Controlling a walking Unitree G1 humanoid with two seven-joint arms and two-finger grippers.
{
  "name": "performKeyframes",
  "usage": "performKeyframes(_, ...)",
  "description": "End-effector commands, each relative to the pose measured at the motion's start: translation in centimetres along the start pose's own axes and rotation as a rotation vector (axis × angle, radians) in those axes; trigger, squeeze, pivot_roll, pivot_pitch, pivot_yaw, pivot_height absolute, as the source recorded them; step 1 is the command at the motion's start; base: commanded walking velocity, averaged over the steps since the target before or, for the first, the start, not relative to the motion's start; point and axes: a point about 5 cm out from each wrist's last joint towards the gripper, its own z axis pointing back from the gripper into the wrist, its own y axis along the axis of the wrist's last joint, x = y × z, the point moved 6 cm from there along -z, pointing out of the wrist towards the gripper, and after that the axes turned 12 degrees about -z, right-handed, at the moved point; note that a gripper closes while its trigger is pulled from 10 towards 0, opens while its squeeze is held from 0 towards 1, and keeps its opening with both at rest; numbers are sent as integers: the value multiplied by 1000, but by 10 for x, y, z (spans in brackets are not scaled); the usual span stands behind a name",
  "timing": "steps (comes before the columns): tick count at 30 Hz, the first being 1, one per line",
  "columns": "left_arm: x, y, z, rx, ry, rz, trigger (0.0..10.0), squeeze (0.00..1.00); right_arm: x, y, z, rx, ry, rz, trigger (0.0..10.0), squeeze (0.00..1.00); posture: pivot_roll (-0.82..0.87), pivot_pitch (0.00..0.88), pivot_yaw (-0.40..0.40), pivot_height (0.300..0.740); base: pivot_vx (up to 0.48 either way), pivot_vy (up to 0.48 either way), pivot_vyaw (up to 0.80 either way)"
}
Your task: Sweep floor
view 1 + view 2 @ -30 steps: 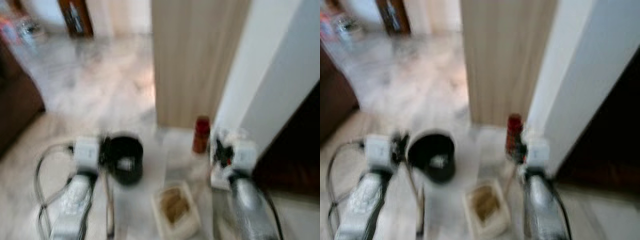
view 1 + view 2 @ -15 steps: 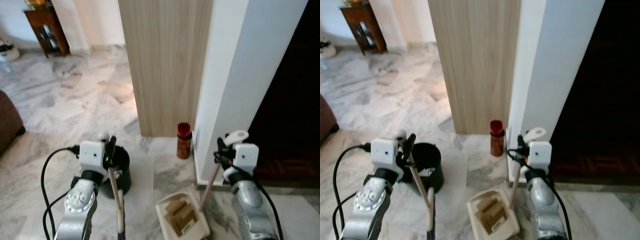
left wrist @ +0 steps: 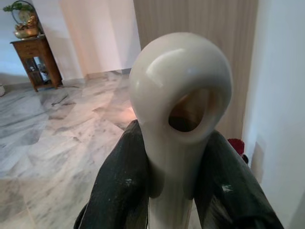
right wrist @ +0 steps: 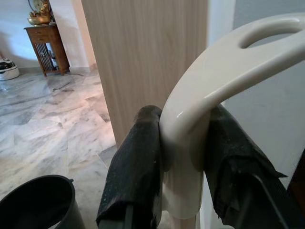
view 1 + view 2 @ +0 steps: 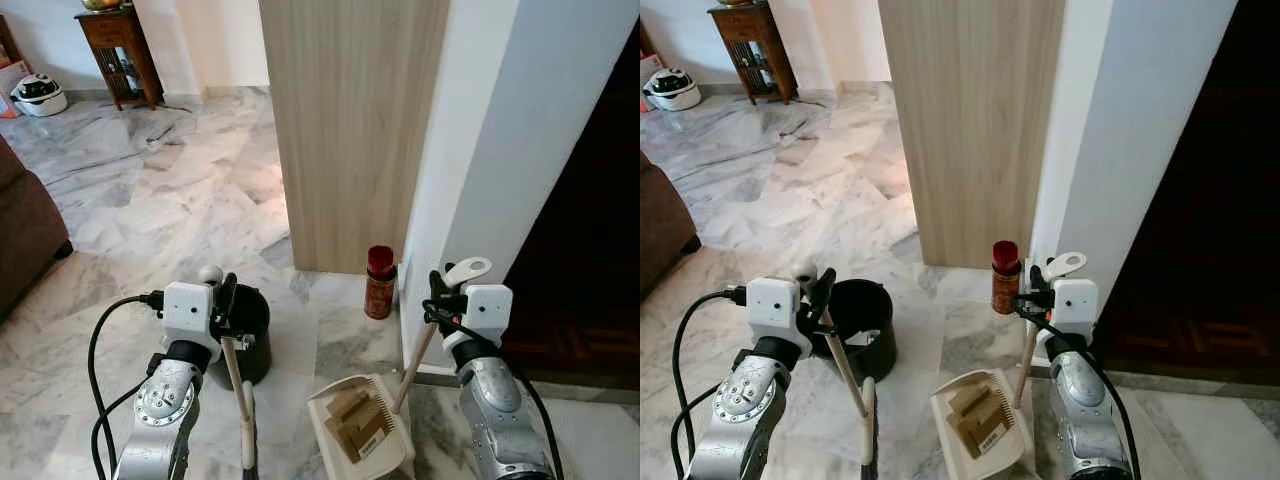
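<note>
I hold both tools upright beside the round black plastic bin (image 5: 243, 322), which stands on the grey-veined marble floor (image 5: 170, 190). My left gripper (image 5: 226, 297) is clamped on the cream looped top of the wooden-handled broom (image 5: 236, 385); in its wrist view both black fingers (image 3: 119, 186) press the handle end between them. The broom's long axis runs from that grip, just left of the bin, down and toward me across the bin's front.

My right gripper (image 5: 437, 296), well right of the bin, is clamped on the cream loop of the long-handled cream plastic dustpan (image 5: 362, 435). Its stick slants down and back toward the bin, so the pan lies on the floor to the bin's right and nearer me, holding several brown cardboard-like scraps (image 5: 355, 417).

A small red-capped brown canister (image 5: 379, 282) stands farther off to the bin's right, at the foot of the light wood panel (image 5: 350, 120). I judge emptying comes next, and the pan must swing left to the bin.
</note>
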Motion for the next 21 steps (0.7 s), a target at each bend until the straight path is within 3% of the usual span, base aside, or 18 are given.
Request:
performKeyframes(1, -9, 10, -1, 33, 27, -14, 10000, 0, -8, 12, -5, 52, 21, -9, 10000, 0, -60, 0, 75, 740, 0, 259, 0)
performKeyframes(16, -9, 8, 0, 23, 26, -12, 10000, 0, -8, 11, -5, 51, 21, -22, 10000, 0, -59, 0, 75, 740, 0, 256, 0)
performKeyframes(21, -8, 8, -1, 23, 26, -10, 10000, 0, -8, 11, -5, 46, 26, -20, 10000, 0, -62, 0, 73, 740, 0, 255, -800)
